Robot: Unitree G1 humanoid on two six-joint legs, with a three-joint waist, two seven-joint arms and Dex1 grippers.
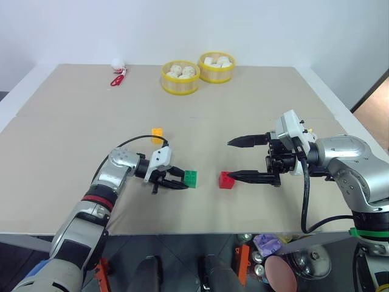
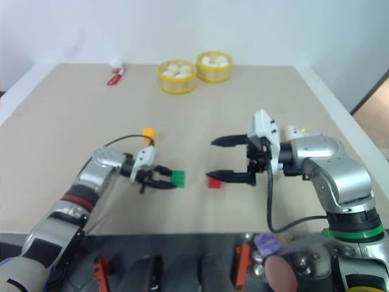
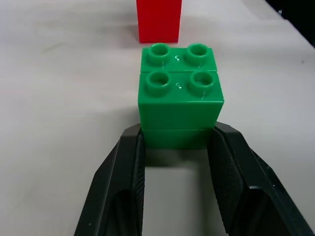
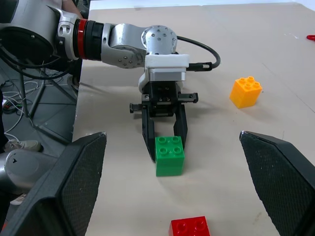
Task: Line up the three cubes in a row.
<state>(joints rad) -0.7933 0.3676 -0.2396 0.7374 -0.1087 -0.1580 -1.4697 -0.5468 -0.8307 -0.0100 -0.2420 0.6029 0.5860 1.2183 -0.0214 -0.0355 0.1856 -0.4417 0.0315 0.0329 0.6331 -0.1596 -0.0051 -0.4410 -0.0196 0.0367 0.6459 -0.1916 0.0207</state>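
L gripper [image 1: 182, 183] jaws clamped on green studded plastic cube [image 1: 191, 178], just beside red studded plastic cube [image 1: 227, 180] twd the R gripper [image 1: 237, 159], whose jaws gape empty.

A wide tan bench [image 1: 255, 97] is filling most of the room ahead, its pale edge running along the sides. A plain white wall [image 1: 182, 27] is rising behind it under even light. Past the bench's right corner a strip of brown floor [image 1: 374, 109] is showing. Below the near edge, dark grey floor [image 1: 176, 255] is lying, with cans and a metal pot [image 1: 310, 261] sitting there. Cables [image 4: 29, 93] are trailing over the floor beside the bench.
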